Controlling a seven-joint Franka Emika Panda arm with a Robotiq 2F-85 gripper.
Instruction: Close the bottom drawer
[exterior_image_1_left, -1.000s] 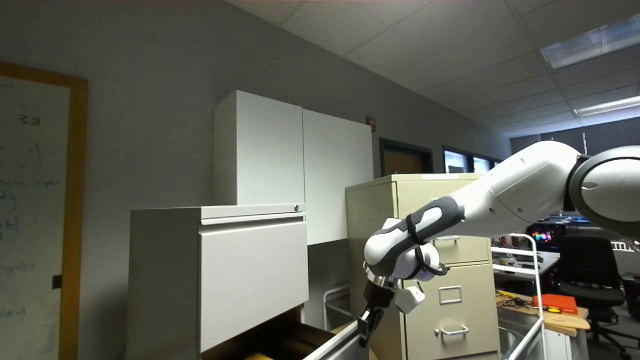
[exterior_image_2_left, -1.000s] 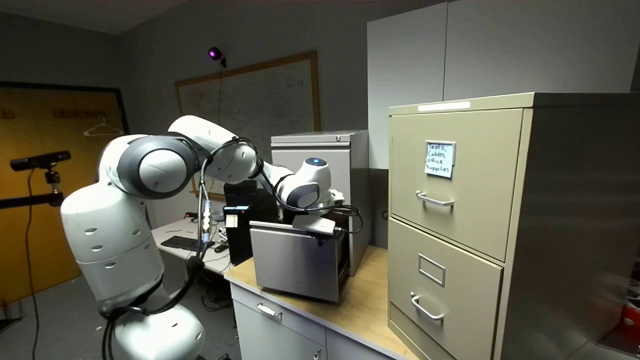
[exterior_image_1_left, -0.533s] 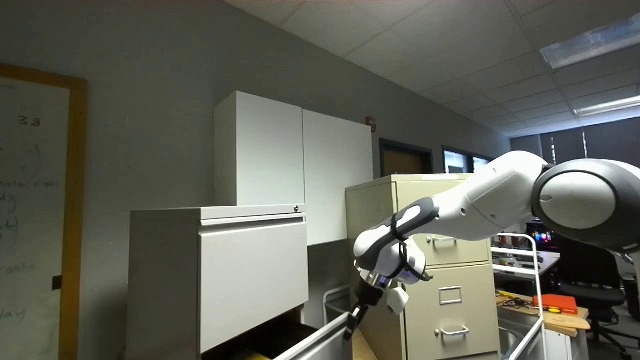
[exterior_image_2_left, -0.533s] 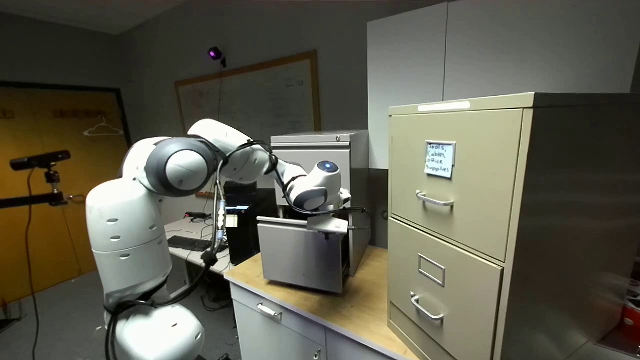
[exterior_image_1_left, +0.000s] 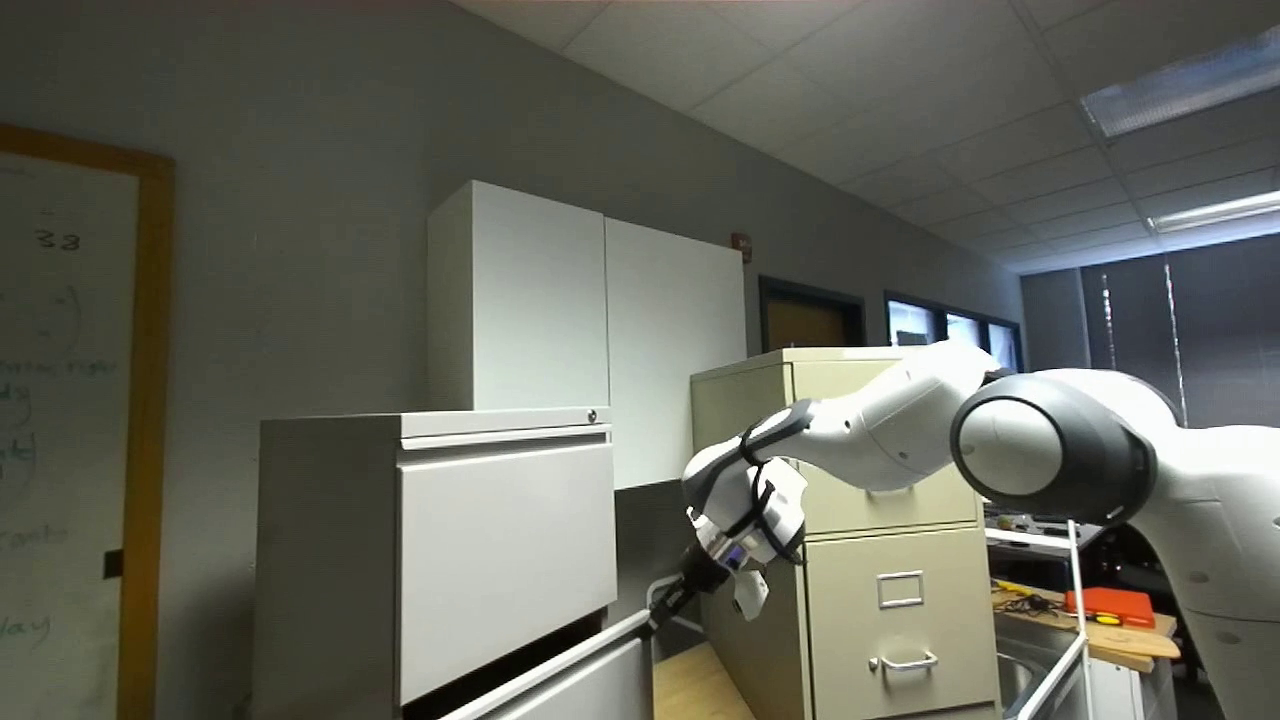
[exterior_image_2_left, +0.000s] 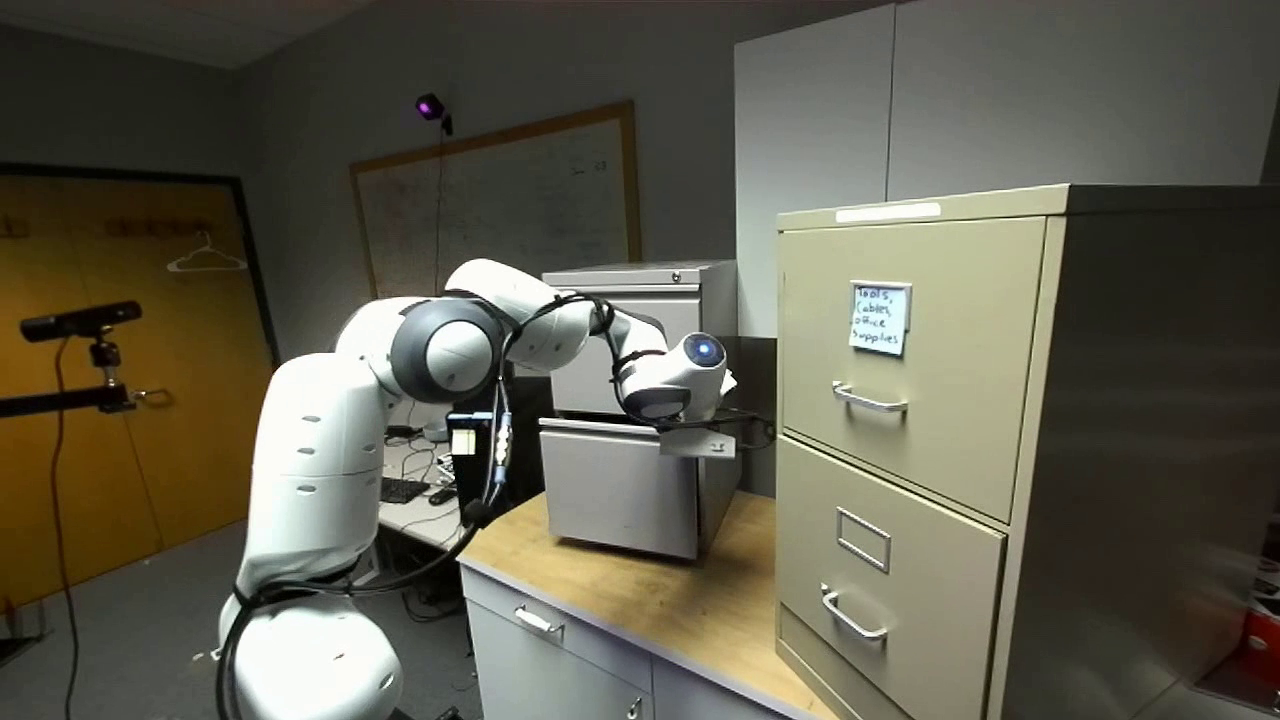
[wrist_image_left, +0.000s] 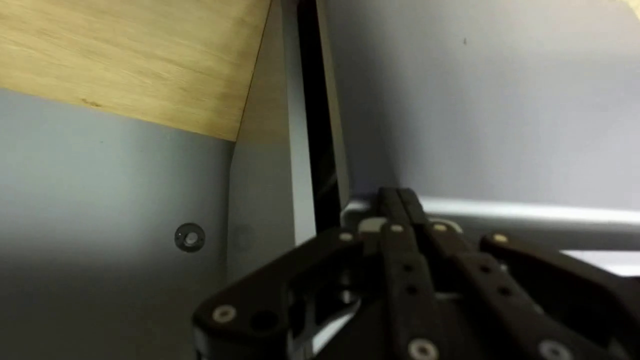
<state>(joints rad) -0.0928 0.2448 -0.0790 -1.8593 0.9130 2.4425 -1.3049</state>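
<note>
The bottom drawer of the pale grey-white cabinet stands out a little, with a narrow dark gap above its top edge. It also shows in an exterior view, under the upper drawer front. In the wrist view the drawer front fills the right side, and a thin dark slit separates it from the cabinet's side. My gripper is at the drawer's top edge near its side corner. In the wrist view its fingertips are together with nothing between them, against or very near the front. Exact contact is unclear.
A beige filing cabinet stands beside the drawer cabinet, close to my wrist. The wooden counter lies under both. White wall cupboards hang behind. A desk with a keyboard is beyond the counter.
The bottom drawer has slid inward, and its dark opening has narrowed greatly. The arm and gripper have moved with it toward the cabinet. The yellow thing inside is now hidden.
</note>
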